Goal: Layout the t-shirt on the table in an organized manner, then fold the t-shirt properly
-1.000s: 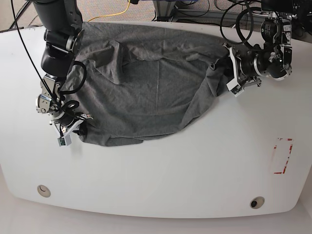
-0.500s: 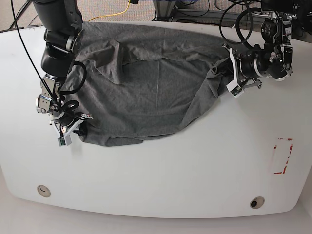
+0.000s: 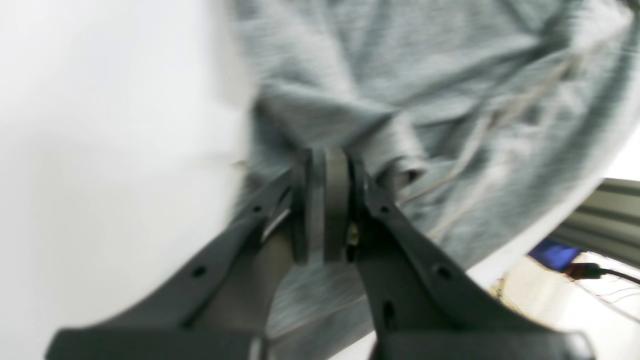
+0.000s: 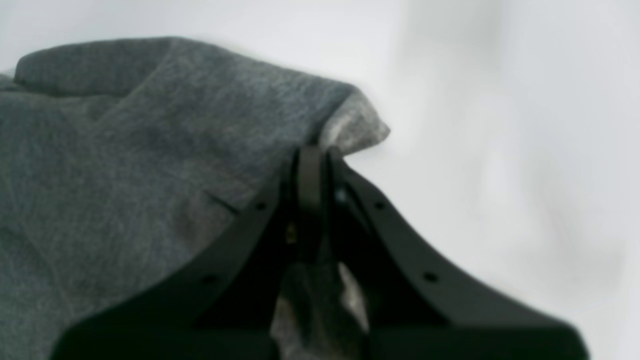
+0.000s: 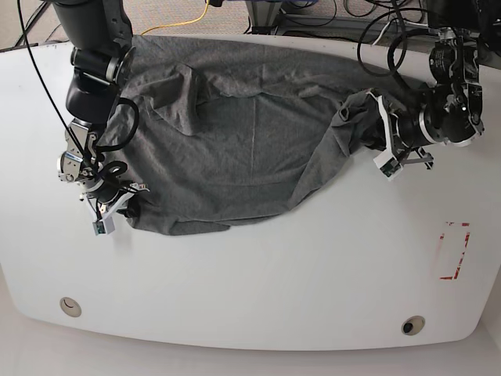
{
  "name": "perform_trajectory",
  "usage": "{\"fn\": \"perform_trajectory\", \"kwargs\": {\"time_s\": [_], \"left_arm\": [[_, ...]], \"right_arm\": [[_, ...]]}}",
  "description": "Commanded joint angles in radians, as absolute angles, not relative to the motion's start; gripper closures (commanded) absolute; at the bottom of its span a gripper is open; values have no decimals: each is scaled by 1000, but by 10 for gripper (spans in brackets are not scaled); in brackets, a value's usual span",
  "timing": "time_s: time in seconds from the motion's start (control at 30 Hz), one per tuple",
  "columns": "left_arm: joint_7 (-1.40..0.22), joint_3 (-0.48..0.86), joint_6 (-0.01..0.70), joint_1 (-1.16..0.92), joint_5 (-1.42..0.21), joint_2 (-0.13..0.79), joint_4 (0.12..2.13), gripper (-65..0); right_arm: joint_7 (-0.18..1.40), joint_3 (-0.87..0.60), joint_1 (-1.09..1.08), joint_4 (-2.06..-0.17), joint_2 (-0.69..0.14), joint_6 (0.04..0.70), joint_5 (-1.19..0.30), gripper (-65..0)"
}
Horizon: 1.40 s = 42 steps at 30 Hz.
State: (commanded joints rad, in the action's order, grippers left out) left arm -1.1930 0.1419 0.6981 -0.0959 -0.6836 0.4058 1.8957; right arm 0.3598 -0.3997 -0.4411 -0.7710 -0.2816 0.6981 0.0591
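Right hand (image 5: 119, 205): pinching the shirt's near corner, pads pressed together on the cloth, sitting where it was a second ago.
Shirt (image 5: 235, 141): lying wrinkled on the tabletop (image 5: 258, 290), spreading from the right hand toward the far edge.
Left hand (image 5: 381, 139): closed but empty just over the shirt's opposite edge, now moving outward and nearer than a second ago; likely flattening for layout.

Both arms reach low over the table — the left gripper (image 3: 325, 165) has its jaws pinched together above grey cloth, holding none, the right gripper (image 4: 312, 155) clamped on the cloth.
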Motion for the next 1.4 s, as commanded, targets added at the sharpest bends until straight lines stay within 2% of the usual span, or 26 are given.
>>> {"fn": "perform_trajectory", "kwargs": {"time_s": [0.07, 0.1, 0.17, 0.23, 0.33, 0.43, 1.0, 1.4], "left_arm": [[-1193, 142, 698, -94, -682, 409, 1896, -26], [-1196, 142, 698, -90, -684, 415, 1896, -49], [-1196, 142, 698, -91, -687, 417, 1896, -104], [-1198, 142, 698, -96, -690, 417, 1896, -201], [-1198, 139, 698, -107, -690, 415, 1896, -304], [-1198, 137, 698, -133, -690, 414, 1896, -372], [-1193, 18, 698, -139, -684, 409, 1890, -374], [-1193, 15, 698, -102, -682, 374, 1811, -371]], "right_arm": [[360, -400, -441, -771, -282, 698, 59, 0], [360, -400, -441, -771, -282, 698, 59, 0], [360, -400, -441, -771, -282, 698, 59, 0], [360, -400, -441, -771, -282, 698, 59, 0], [360, -400, -441, -771, -282, 698, 59, 0], [358, -400, -441, -771, -282, 698, 59, 0], [357, -400, -441, -771, -282, 698, 59, 0], [357, -400, -441, -771, -282, 698, 58, 0]]}}
